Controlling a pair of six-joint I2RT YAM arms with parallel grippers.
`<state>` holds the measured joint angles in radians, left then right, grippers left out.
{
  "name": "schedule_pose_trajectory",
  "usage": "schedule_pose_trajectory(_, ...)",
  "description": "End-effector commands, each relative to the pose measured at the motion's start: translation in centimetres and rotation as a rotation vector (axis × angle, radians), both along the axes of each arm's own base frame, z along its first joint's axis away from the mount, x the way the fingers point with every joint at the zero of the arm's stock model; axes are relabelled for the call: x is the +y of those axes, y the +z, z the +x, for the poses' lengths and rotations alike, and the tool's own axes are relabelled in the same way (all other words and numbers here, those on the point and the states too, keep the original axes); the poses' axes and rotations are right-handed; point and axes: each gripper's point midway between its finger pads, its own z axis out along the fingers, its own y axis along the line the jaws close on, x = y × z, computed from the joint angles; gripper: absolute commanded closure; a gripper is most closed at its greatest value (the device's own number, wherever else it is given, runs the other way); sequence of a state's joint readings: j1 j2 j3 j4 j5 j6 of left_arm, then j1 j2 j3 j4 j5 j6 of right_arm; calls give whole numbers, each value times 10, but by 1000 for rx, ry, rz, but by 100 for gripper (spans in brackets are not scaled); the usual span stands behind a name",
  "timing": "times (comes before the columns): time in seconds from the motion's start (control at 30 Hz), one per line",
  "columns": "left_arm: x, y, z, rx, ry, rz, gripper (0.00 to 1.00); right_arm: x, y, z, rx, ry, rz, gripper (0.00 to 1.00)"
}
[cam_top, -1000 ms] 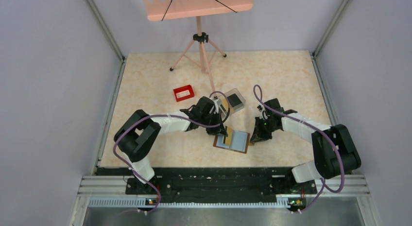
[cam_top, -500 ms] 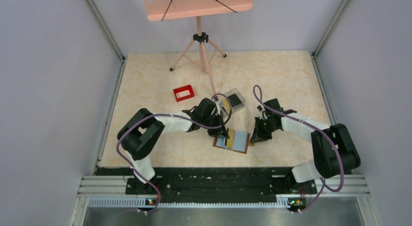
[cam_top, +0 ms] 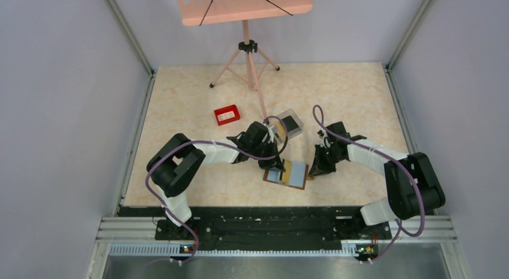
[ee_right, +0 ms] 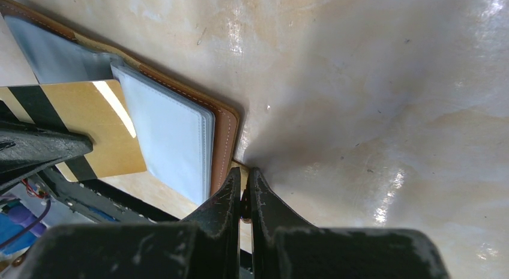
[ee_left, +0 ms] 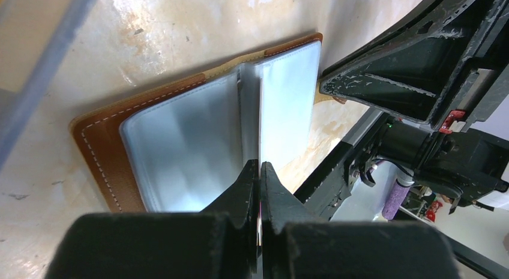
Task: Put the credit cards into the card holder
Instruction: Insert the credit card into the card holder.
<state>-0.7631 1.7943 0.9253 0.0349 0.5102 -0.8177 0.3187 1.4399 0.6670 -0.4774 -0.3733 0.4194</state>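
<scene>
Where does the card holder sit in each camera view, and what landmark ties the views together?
Top external: card holder lies open just below and right of centre.
Left wrist: card holder fills the centre and left, clear sleeves facing up.
Right wrist: card holder at upper left, running off the edge.
Shared landmark: its brown leather border around the sleeves.

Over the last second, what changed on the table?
The left tool carried the tan card rightward and nearer, over the open card holder. Nothing grabbed or released. The right tool stayed pinching the holder's right edge; red tray and clear box unmoved.
</scene>
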Motion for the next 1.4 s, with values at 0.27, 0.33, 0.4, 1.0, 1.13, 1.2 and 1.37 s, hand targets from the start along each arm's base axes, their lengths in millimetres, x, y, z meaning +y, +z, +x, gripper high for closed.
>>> schedule_pose_trajectory(0.27,-9,-6,-5,14,-2,-43,100,10,6,1,-32,17,55,100)
schedule_pose_trajectory(0.33,-9,-7,-6,22,-3,-46,100,10,6,1,-36,15,59,100)
schedule_pose_trajectory(0.4,-10,-9,-7,29,-1,-51,100,10,7,1,-42,14,59,100)
schedule_pose_trajectory(1.0,-9,-11,-11,62,46,-64,100,12,12,3,-57,-3,80,100)
schedule_pose_trajectory(1.13,-9,-15,-12,84,64,-66,100,13,14,5,-64,-12,89,100)
schedule_pose_trajectory(1.2,-9,-17,-11,85,71,-62,100,14,14,5,-62,-18,99,100)
schedule_pose_trajectory(1.37,-9,-19,-7,89,93,-52,100,14,15,5,-63,-31,115,100)
